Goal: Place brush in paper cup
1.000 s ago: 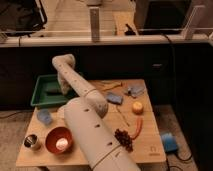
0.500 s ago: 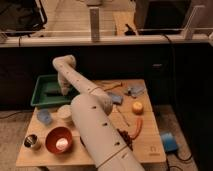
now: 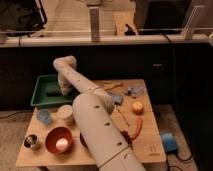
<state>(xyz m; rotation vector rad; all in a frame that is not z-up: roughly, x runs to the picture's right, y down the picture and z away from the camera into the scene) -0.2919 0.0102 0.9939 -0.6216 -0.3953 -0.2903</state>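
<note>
The gripper (image 3: 63, 91) hangs at the end of the white arm (image 3: 95, 120), lowered into the green tray (image 3: 39, 90) at the back left of the worktop (image 3: 150, 145). Whether it is holding anything cannot be told. A dark, slim shape just beside it in the tray, possibly the brush (image 3: 52, 93), lies flat on the tray floor. The paper cup (image 3: 64, 113) stands upright in front of the tray, near its front edge, with a light-blue cup (image 3: 44, 116) just to its left. Nearer the front edge sit a red bowl (image 3: 59, 140) and a small metal cup (image 3: 32, 141). To the right of the arm lie an orange ball (image 3: 137, 107) and a blue block (image 3: 169, 143).
</note>
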